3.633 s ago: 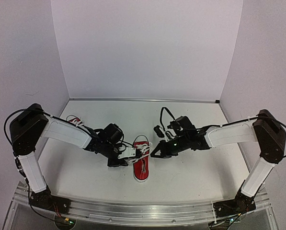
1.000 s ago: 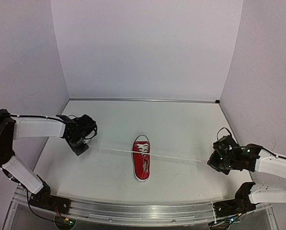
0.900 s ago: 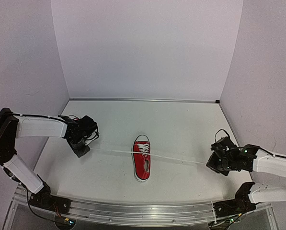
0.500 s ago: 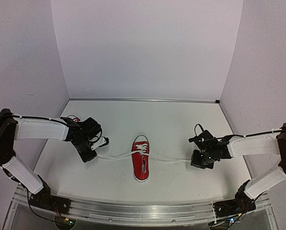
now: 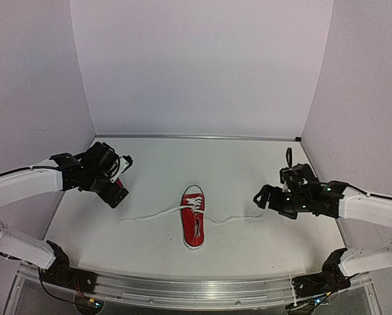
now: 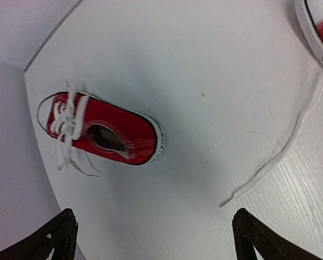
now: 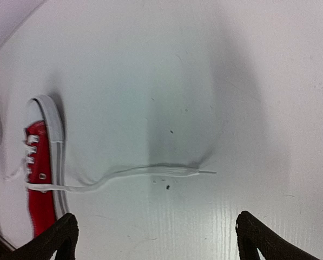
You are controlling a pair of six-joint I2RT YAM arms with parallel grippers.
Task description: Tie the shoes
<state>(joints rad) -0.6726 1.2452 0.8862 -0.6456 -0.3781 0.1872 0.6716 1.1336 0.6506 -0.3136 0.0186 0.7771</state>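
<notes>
Both pincers are spread wide and hold nothing. The left pincer [image 6: 153,214] hovers with one red shoe [image 6: 99,132] lying just ahead of it. The other shoe [image 5: 194,222] sits between it and the right pincer [image 7: 156,216]. Its white lace ends [image 7: 134,174] lie loose on the tabletop [image 5: 248,170], one tip just ahead of each pincer.
</notes>
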